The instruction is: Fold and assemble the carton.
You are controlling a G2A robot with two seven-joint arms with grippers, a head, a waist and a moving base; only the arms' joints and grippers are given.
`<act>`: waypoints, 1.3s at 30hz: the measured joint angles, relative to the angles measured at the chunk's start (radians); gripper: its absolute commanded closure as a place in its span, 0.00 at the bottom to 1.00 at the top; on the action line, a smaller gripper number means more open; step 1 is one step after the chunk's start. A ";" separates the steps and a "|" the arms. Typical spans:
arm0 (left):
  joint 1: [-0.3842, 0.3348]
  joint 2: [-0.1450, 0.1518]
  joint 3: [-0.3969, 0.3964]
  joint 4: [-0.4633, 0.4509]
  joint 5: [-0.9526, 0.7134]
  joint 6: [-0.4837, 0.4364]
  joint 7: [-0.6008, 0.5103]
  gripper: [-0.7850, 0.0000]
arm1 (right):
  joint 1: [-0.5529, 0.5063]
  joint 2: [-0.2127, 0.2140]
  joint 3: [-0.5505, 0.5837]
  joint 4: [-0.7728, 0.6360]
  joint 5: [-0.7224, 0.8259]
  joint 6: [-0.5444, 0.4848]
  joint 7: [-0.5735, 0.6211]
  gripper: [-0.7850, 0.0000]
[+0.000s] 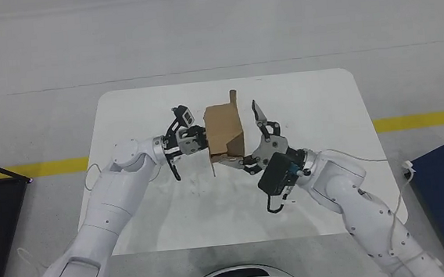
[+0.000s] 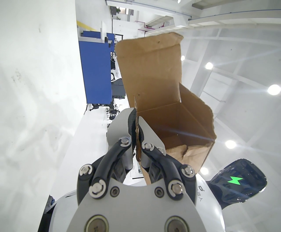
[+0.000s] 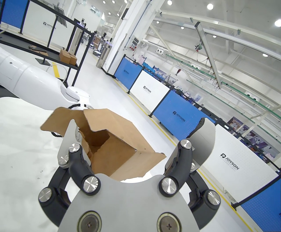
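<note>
Left hand [image 2: 136, 123] is clenched on the carton [image 2: 153, 83], gripping the edge of one side wall with a pad on either face of the board. Right hand [image 3: 138, 127] is released, fingers spread wide. One finger lies against or just beside a loose flap and the other stands well apart from the box; contact cannot be confirmed.

The carton sits between the two hands over the middle of the desk [image 1: 321, 201]. It appears to be held clear of the surface, though this cannot be verified. The body is opened into a rectangular tube. One long flap stands up from its open mouth, shorter side flaps hang free, and the flaps at the far end look partly turned in.

Assessment of handling:
- The carton is thin corrugated board, judged light and easily carried by a single pinch.
- Its walls are moderately stiff along the creases but will bow or crush under a hard squeeze.
- Flap edges are ragged and worn, so they are likely to tear.
- Recommended hold is on a wall edge close to a corner crease. Flaps should be pushed flat-on near their fold line, not pinched at the tips.
</note>
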 measured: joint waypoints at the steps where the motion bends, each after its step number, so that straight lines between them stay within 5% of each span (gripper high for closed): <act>1: 0.004 0.002 -0.006 -0.004 0.014 -0.007 0.030 1.00 | 0.004 0.000 0.000 0.006 0.013 -0.008 -0.019 0.00; 12: 0.032 0.011 -0.055 -0.043 0.106 -0.092 0.226 1.00 | 0.049 0.001 -0.041 0.032 0.038 -0.159 -0.021 0.00; 16: 0.043 0.012 -0.064 -0.057 0.098 -0.107 0.234 1.00 | 0.084 -0.008 -0.089 0.047 0.046 -0.173 0.033 0.11; 39: 0.052 0.009 -0.081 -0.048 0.060 -0.159 0.217 1.00 | 0.187 -0.039 -0.166 0.145 0.213 -0.151 0.189 0.16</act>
